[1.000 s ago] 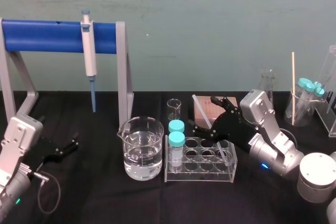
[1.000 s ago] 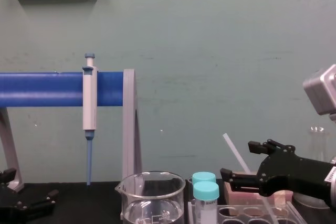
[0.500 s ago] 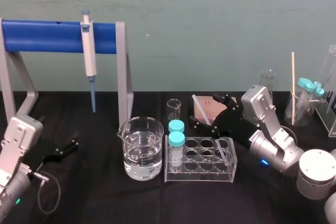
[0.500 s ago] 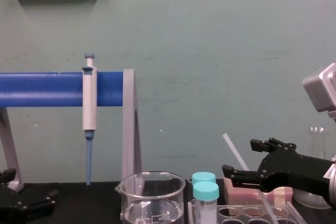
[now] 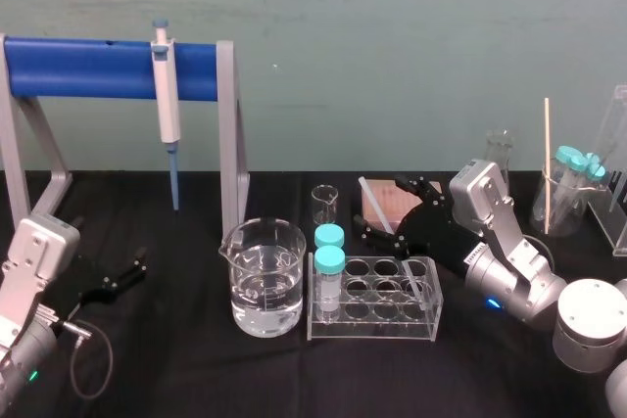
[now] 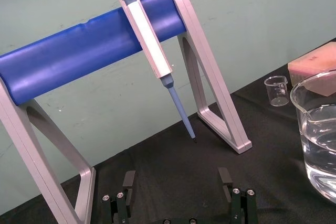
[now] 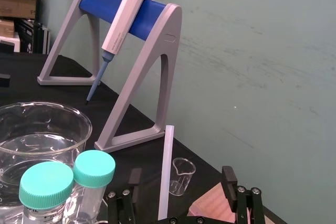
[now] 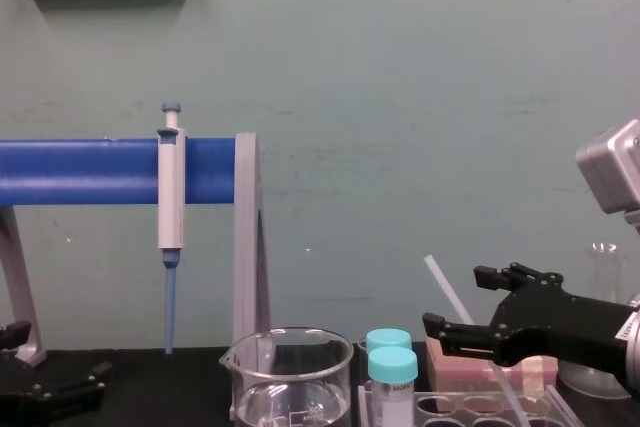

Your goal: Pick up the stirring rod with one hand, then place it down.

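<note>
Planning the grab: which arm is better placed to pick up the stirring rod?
Right. The right tool, open, straddles the stirring rod leaning in the tube rack; the left tool rests far off by the pipette stand.

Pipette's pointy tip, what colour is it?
Blue. The pipette tip shows best in the left wrist view.

Smooth translucent-white stirring rod [image 8: 445, 288]
</note>
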### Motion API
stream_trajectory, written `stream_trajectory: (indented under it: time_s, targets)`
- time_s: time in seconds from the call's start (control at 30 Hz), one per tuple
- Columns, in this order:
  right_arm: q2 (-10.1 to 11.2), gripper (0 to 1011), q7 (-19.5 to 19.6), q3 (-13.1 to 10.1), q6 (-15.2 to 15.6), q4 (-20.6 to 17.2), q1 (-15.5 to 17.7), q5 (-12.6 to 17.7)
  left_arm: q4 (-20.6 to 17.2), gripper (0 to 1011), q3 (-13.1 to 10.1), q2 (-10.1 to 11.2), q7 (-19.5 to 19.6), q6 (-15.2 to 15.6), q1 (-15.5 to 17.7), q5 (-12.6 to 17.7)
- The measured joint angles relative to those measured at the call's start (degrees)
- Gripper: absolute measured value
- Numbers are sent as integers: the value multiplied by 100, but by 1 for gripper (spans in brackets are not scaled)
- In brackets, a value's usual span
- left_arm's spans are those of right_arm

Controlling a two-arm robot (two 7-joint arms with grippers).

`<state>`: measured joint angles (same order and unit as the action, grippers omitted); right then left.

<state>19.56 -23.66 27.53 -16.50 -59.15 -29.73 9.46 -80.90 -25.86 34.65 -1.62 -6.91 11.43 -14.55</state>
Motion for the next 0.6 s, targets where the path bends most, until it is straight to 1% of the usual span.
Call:
stream_trajectory:
  time_s: [0.17, 0.2, 0.27, 0.3, 0.4, 0.43, 0.6]
  targets:
    - [2, 891, 2, 3, -2, -3, 3, 0, 0, 1000, 0, 0, 0, 0, 0, 0]
    - [3, 840, 3, 4, -2, -4, 3, 0, 0, 1000, 0, 0, 0, 0, 0, 0]
    - [4, 804, 3, 5, -3, -5, 4, 0, 0, 1000, 0, 0, 0, 0, 0, 0]
    - [4, 749, 4, 5, -3, -6, 5, 0, 0, 1000, 0, 0, 0, 0, 0, 0]
    - [6, 692, 5, 7, -5, -8, 5, 0, 0, 1000, 0, 0, 0, 0, 0, 0]
    - [6, 630, 6, 7, -6, -8, 5, 0, 0, 1000, 0, 0, 0, 0, 0, 0]
    - [7, 489, 8, 7, -8, -9, 5, 0, 0, 1000, 0, 0, 0, 0, 0, 0]
